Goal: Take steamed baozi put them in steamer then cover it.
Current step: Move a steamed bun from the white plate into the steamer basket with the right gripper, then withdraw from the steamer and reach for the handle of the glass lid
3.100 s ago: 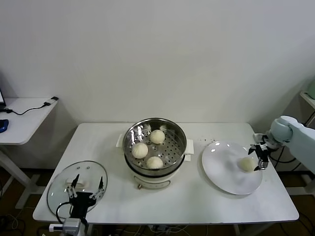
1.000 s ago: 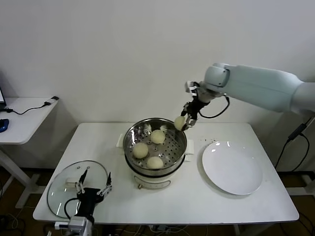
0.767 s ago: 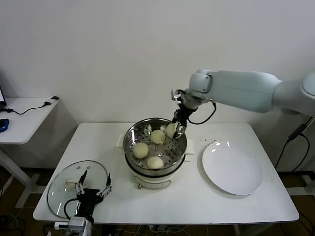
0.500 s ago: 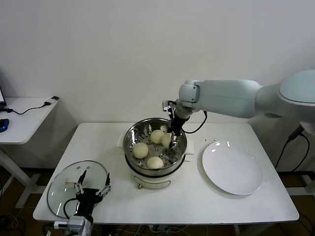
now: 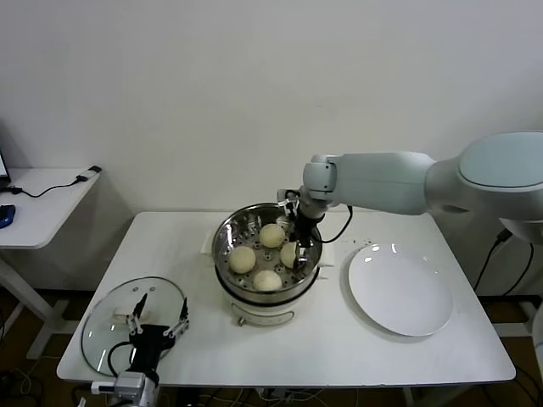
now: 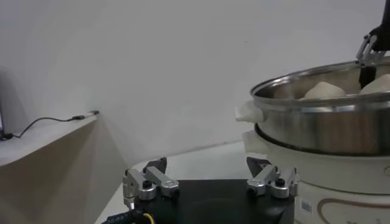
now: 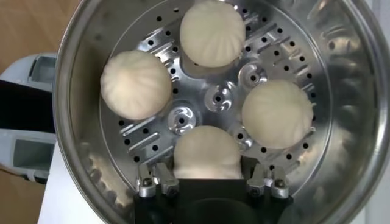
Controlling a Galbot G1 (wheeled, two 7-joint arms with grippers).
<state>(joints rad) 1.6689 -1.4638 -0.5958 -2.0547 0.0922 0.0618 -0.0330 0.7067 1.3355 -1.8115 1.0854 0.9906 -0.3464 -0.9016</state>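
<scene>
The steamer (image 5: pixel 222 240) stands mid-table, its shiny wall (image 7: pixel 79 73) around a perforated tray. Three baozi (image 7: pixel 212 31) (image 7: pixel 135 84) (image 7: pixel 277 113) lie on the tray. Another baozi (image 7: pixel 207 152) rests on the tray between the fingers of my right gripper (image 7: pixel 207 179), which is open, its fingers standing just beside the bun. In the head view that gripper (image 5: pixel 297 246) reaches down inside the pot at its right side. The cover (image 5: pixel 102 331), a glass lid, lies flat at the table's front left. My left gripper (image 5: pixel 157 326) hovers open by the lid's right edge.
An empty white plate (image 5: pixel 399 292) lies right of the steamer. A low side table (image 5: pixel 42 203) with a cable stands off to the left. The left wrist view shows the steamer's side (image 6: pixel 323 122) ahead of the left gripper (image 6: pixel 210 182).
My right arm carried a baozi from the plate over to the steamer, lowered it onto the tray and spread its fingers off it. The left gripper has barely moved.
</scene>
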